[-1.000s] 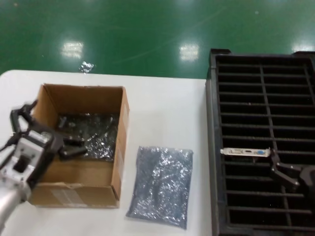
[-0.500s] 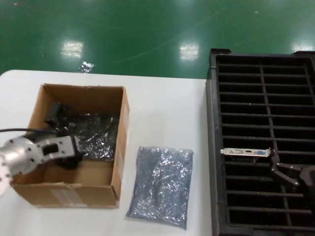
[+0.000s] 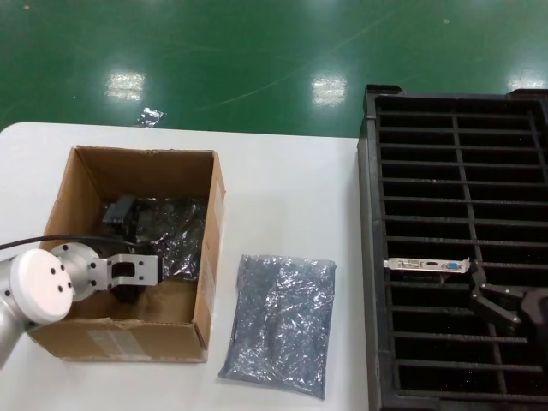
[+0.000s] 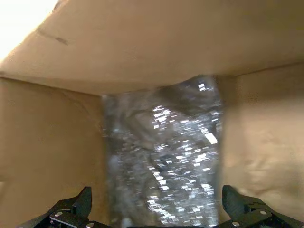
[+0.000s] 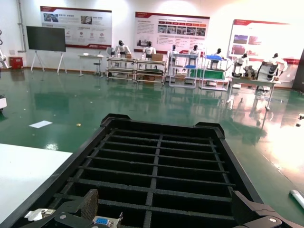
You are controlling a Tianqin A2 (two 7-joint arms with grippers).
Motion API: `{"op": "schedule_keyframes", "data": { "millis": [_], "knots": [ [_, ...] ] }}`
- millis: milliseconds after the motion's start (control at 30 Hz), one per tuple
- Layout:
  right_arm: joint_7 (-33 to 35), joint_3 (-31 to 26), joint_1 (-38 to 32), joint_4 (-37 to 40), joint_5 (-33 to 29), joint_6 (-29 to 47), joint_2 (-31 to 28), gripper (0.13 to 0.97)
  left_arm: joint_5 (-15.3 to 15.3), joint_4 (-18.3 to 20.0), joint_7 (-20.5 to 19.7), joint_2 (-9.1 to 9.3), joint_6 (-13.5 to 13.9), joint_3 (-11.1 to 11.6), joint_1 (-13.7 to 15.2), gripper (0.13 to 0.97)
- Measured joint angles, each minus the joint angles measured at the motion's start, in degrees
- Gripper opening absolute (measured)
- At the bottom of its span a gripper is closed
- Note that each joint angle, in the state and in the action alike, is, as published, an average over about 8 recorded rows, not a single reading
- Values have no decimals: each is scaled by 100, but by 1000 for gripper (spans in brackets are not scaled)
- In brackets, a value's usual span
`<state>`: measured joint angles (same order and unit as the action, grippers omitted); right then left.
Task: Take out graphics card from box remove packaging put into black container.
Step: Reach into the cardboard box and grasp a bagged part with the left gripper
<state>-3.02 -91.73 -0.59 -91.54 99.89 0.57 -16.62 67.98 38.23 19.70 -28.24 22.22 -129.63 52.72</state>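
White table (image 3: 282, 184) carries three things. Box (image 3: 184, 163) sits left, packaging (image 3: 281, 324) lies flat beside it, black container (image 3: 370, 257) stands right.

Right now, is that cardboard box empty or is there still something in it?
Not empty. The box still holds a shiny bag on its floor, and the left gripper, open, is reaching down inside over it.

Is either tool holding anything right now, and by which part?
Nothing is held. The left tool sits open inside the box, over the bagged graphics card. The right tool is open over the black container.

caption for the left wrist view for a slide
Open left gripper inside the box, poised over a bagged graphics card.
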Motion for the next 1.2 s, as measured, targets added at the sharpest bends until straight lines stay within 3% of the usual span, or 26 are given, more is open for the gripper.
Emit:
{"op": "schedule_keyframes", "data": {
  "millis": [167,300,433,567,800,967,1200],
  "knots": [
    [0,0,0,0,0,0,0,966,486,-468,1073,276,-490,307,62,966],
    [0,0,0,0,0,0,0,966,859,-635,1819,402,-731,574,42,966],
    [0,0,0,0,0,0,0,966,996,-608,2175,431,-812,746,-24,966],
    [0,0,0,0,0,0,0,966,793,-430,2086,378,-799,799,-123,957],
    [0,0,0,0,0,0,0,966,97,-94,1489,292,-725,869,-300,932],
    [0,0,0,0,0,0,0,966,-393,75,1039,294,-652,984,-403,869],
    [0,0,0,0,0,0,0,966,-867,193,641,307,-572,1137,-498,831]
  ]
}}
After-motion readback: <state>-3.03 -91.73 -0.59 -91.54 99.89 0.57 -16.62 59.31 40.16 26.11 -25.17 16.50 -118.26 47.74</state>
